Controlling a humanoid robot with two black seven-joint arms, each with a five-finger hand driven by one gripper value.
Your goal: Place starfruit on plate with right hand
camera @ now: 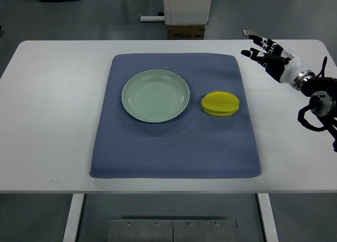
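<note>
From the top view you are looking steeply down on a white table with a blue-grey mat spread across its middle. On the mat's left-centre you see a pale green plate, round and shallow, with nothing lying in it. Just to the plate's right, apart from its rim by a narrow strip of mat, lies the yellow starfruit, resting on its side on the cloth and not touched by anything. Your right hand comes in from the picture's right edge, its black cabled forearm and silver wrist showing near the table's far right corner. The hand sits over the bare table top, off the mat and well apart from the starfruit, further from you than the fruit and to its right. Its dark fingers are stretched out and spread, pointing toward the upper left, and they grip nothing. You cannot tell from this steep angle whether the hand rests on the table or is held above it. Beyond the table's far edge you see a white pedestal base standing on the grey floor, and below the near edge the table's white legs and a metal panel
</note>
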